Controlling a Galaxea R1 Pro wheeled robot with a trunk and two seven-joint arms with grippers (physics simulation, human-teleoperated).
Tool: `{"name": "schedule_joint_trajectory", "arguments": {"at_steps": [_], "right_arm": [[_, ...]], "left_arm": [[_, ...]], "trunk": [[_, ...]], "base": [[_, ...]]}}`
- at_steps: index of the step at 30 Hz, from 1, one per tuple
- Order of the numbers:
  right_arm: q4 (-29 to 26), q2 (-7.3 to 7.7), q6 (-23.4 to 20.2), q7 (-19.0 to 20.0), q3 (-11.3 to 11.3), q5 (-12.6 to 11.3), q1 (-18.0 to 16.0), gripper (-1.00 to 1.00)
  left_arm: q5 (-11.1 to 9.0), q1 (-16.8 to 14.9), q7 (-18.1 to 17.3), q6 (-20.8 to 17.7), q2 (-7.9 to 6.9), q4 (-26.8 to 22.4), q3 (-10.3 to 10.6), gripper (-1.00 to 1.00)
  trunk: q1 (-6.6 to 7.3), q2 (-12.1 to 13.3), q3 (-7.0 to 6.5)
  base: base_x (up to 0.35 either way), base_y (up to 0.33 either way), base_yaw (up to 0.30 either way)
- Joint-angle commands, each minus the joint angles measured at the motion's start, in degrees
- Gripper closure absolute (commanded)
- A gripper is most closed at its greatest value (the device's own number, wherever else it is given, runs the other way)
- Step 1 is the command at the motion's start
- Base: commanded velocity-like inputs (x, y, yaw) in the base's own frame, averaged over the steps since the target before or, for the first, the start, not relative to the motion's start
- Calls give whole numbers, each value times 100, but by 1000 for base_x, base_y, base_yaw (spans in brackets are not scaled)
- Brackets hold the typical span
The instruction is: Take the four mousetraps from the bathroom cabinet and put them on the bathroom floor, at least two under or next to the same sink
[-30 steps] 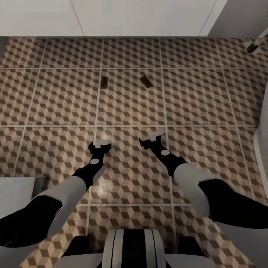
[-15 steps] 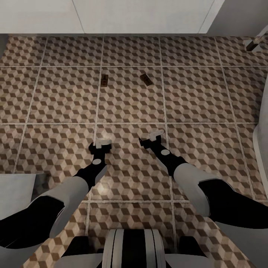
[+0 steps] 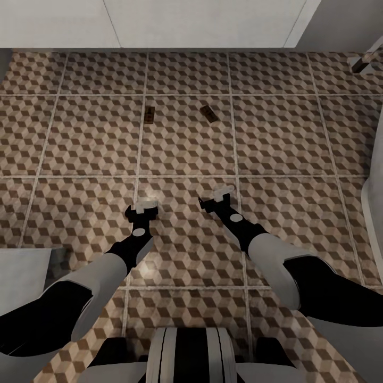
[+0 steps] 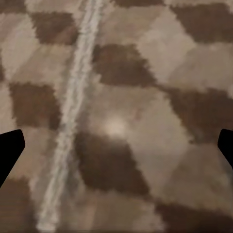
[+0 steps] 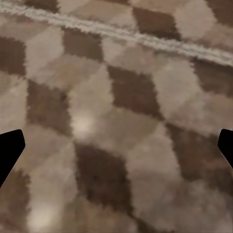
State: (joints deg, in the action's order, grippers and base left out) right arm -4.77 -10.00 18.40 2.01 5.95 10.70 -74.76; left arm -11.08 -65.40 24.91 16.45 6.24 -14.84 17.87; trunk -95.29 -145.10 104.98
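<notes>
On the bathroom floor [image 3: 80,138] ahead, just short of the white wall, two mousetraps [image 3: 150,114] [image 3: 209,114] lying flat and near each other, likely light, stiff and snappy, best pinched by the board's long edges; left gripper [image 3: 142,207] and right gripper [image 3: 217,194] both spread wide, empty.

Floor: large square tiles [image 3: 186,143] printed with brown, beige and white cubes, split by pale grout lines [image 3: 139,154]; the print and one grout line [image 4: 73,107] show blurred at close range in the wrist views.
Far edge: plain white panels [image 3: 159,24] with thin vertical seams.
Far right: a grey surface [image 3: 346,24].
Near left: a pale grey block [image 3: 21,271].
Right edge: a white curved rim [image 3: 372,213].
Light: soft sheen on the near tiles [image 3: 175,250].
</notes>
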Motion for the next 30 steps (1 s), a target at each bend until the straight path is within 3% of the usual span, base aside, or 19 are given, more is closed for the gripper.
{"name": "schedule_joint_trajectory", "arguments": {"at_steps": [1, 11, 30], "right_arm": [[7, 0, 15, -8, 23, 6, -3, -100], [20, 0, 15, -10, 28, 2, -3, -100], [115, 0, 25, -16, 29, 5, 48, -100]], "left_arm": [[-58, -3, 27, 23, -2, 6, 49, -100], [-60, 57, 37, 9, 0, 19, 49, -100], [-61, 496, 32, 15, 18, 19, 59, -100]], "trunk": [[1, -1, 2], [21, 10, -175], [70, 35, -596]], "base": [[0, 0, 0], [0, 0, 0], [0, 0, 0]]}}
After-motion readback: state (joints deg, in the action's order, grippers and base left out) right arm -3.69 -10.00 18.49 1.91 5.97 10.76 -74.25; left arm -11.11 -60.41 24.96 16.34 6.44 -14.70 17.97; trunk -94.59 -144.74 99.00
